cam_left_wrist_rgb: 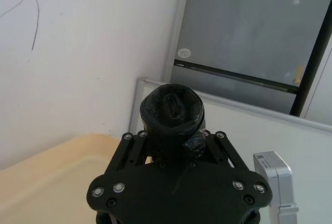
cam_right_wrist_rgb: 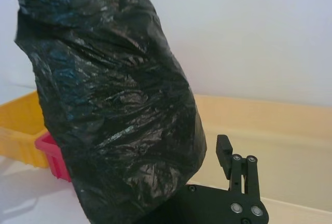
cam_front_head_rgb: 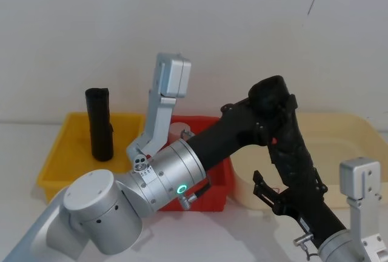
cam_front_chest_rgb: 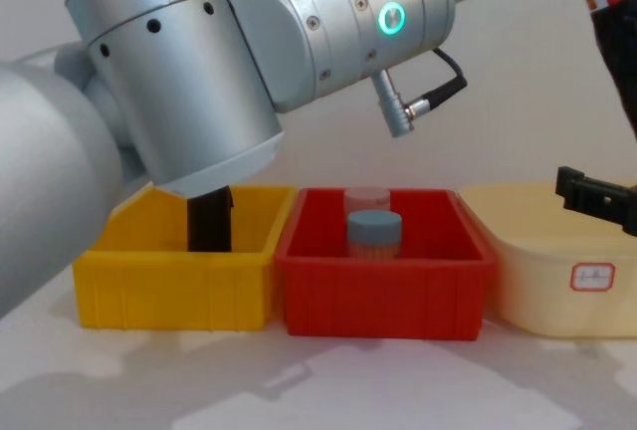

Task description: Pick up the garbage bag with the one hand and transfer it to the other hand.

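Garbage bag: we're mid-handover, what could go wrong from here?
1. The garbage bag sits high in the left pincer, over the cream tub; releasing before the right pincer holds firmly would drop it.
2. Its wrap looks glossy and crumpled, so it may slip.
3. The arms are close and could collide.

A: Logged the garbage bag [cam_front_head_rgb: 272, 93]: a glossy black roll with a crinkled skin, held high off the table and leaning a little.

B: Which hand had it?

A: I noted the left gripper [cam_left_wrist_rgb: 174, 149] clamped on it, the roll's round end showing past its tips. The right gripper [cam_front_head_rgb: 278, 173] stood just under it, pointing sideways. Its visible finger [cam_right_wrist_rgb: 223, 150] sat slightly apart from the bag, jaws parted.
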Tool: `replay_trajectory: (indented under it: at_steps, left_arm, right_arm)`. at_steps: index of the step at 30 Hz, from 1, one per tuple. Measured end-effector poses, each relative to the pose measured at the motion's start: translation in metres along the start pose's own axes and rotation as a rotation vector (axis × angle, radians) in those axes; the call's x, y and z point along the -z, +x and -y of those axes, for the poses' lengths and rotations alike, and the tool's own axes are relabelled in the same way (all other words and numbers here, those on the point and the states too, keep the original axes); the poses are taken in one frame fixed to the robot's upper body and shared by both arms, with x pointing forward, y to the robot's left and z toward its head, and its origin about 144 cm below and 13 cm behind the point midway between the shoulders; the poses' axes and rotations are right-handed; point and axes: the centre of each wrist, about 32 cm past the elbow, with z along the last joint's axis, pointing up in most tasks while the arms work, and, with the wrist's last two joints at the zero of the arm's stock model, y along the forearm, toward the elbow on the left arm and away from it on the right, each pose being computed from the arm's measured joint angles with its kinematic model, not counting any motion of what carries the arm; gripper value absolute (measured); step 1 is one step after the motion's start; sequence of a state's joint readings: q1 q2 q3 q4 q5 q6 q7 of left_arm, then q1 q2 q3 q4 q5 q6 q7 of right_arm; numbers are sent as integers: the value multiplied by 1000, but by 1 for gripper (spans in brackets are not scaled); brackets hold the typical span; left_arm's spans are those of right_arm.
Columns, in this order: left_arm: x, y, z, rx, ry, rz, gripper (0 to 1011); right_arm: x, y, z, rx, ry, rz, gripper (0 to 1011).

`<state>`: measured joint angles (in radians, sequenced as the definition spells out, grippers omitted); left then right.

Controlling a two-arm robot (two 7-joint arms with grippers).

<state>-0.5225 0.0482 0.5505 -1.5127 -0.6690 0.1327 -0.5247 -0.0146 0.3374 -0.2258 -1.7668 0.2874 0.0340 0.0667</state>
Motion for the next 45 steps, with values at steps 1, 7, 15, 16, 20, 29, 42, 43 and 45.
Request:
replay_trajectory:
  at_steps: [1, 7, 15, 16, 20, 29, 42, 43, 45]
  left_arm:
    - [0, 0, 0, 2, 0, 1, 365]
    - [-2, -2, 2, 8, -3, 8, 365]
    - [-3, -3, 3, 13, -4, 12, 365]
    - [-3, -3, 3, 13, -4, 13, 365]
    - [-3, -4, 3, 15, -5, 14, 365]
    - [-3, -4, 3, 16, -5, 16, 365]
    - [-4, -4, 4, 17, -5, 17, 365]
    - [-4, -4, 4, 17, -5, 17, 365]
    - [-4, -4, 4, 17, -5, 17, 365]
  right_arm:
    - [0, 0, 0, 0, 0, 0, 999]
    - [-2, 1, 2, 1, 2, 9, 1000]
    - [-11, 7, 13, 6, -2, 47, 1000]
    - [-12, 8, 16, 9, -6, 54, 1000]
    - [-16, 10, 23, 21, -10, 68, 1000]
    - [-23, 13, 35, 26, -19, 92, 1000]
    - [-33, 12, 39, -40, -28, 109, 999]
    - [-34, 11, 39, -52, -29, 110, 1000]
    - [-36, 11, 38, -66, -28, 113, 1000]
